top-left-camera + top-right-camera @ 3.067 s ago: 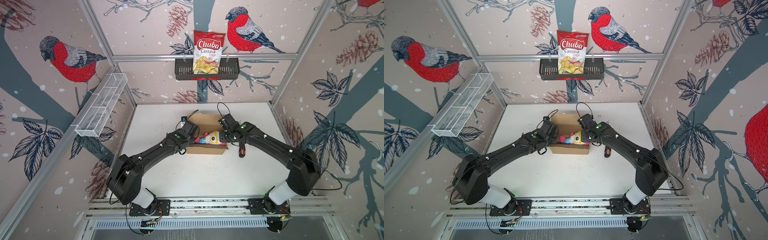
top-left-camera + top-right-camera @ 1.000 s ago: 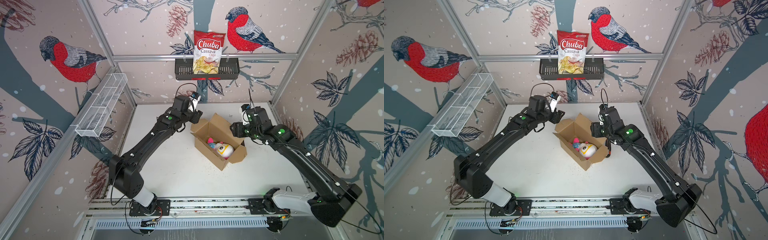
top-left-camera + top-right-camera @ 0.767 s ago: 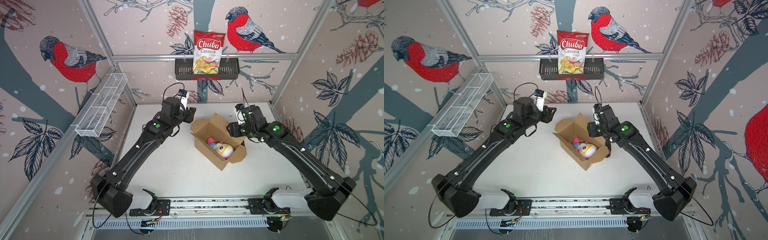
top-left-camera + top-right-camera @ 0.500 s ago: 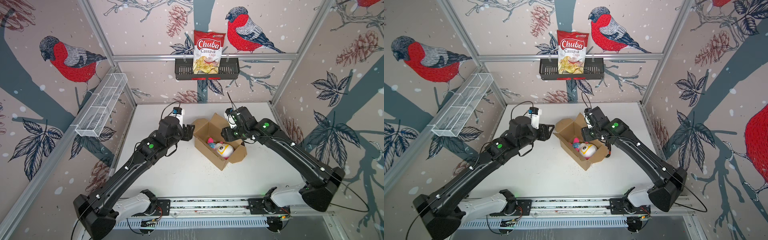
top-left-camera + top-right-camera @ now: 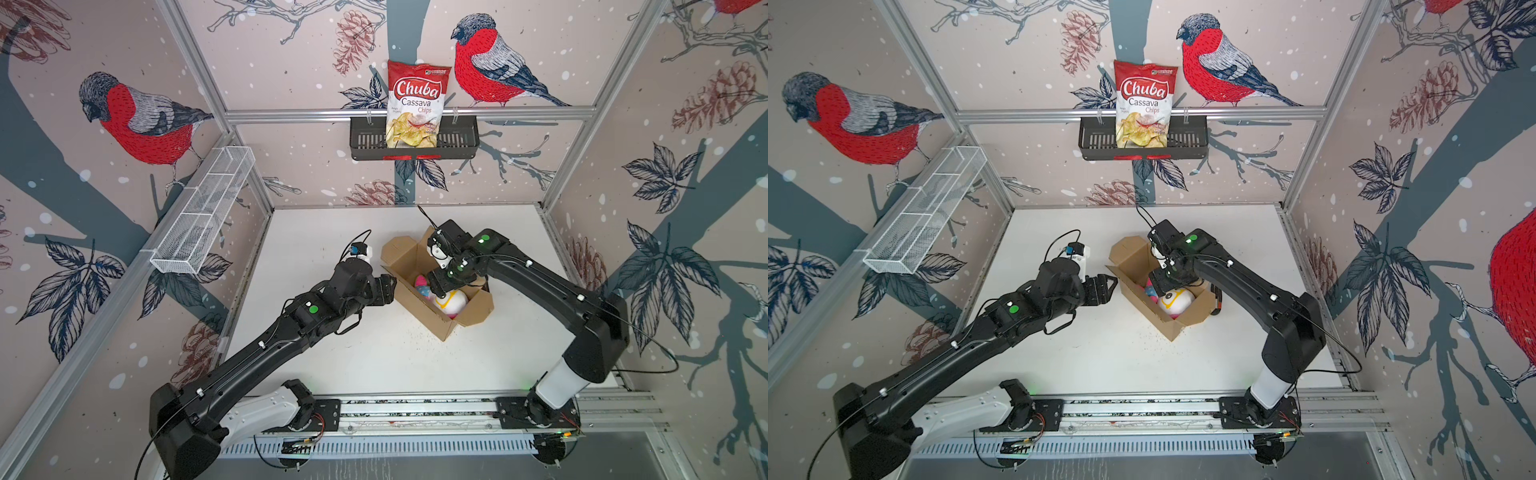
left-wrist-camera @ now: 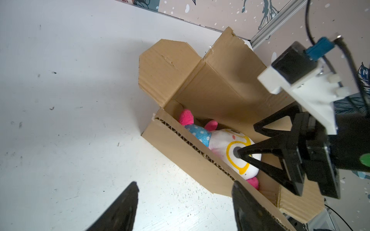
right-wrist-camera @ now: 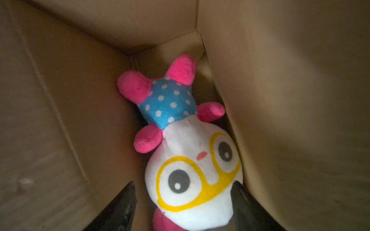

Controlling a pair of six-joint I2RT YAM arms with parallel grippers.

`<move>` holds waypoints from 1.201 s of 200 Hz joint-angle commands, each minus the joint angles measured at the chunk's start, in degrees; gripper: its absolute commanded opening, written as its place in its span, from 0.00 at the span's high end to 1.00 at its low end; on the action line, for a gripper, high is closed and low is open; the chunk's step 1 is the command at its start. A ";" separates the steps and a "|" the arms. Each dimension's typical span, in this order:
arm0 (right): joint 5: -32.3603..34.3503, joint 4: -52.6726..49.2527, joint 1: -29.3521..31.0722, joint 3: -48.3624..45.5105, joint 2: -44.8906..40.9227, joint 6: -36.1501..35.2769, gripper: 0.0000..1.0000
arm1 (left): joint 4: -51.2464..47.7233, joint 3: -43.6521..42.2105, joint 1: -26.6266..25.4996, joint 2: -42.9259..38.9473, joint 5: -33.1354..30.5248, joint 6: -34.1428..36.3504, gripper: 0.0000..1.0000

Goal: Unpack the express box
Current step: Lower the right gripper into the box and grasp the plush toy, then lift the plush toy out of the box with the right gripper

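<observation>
The express box stands open at mid-table, flaps spread. A plush toy lies in it: white head, yellow glasses, blue dotted body, pink limbs. My right gripper reaches down into the box. In the right wrist view it is open, with the plush's head between its fingers. My left gripper is open and empty just outside the box's left wall. In the left wrist view it has one finger by the box's near wall.
A black wall basket on the back wall holds a Chuba chips bag. A white wire shelf hangs on the left wall. A red and black tool lies against the box's right side, mostly hidden.
Both arms rose at the box. The left gripper moved to its left wall, the right gripper moved inside over the plush, and both jaws widened.
</observation>
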 commanded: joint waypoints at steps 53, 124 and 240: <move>-5.26 -0.47 0.26 -1.87 6.08 -1.32 0.22 | 5.51 -1.42 -0.68 0.43 -0.59 0.62 0.27; -5.77 2.47 0.80 -5.50 9.24 -0.24 0.22 | 7.99 -3.25 -0.68 0.40 0.47 1.31 0.27; -5.08 5.23 0.46 -6.49 10.17 0.30 0.70 | 9.44 -4.70 -0.68 0.72 0.32 0.93 0.27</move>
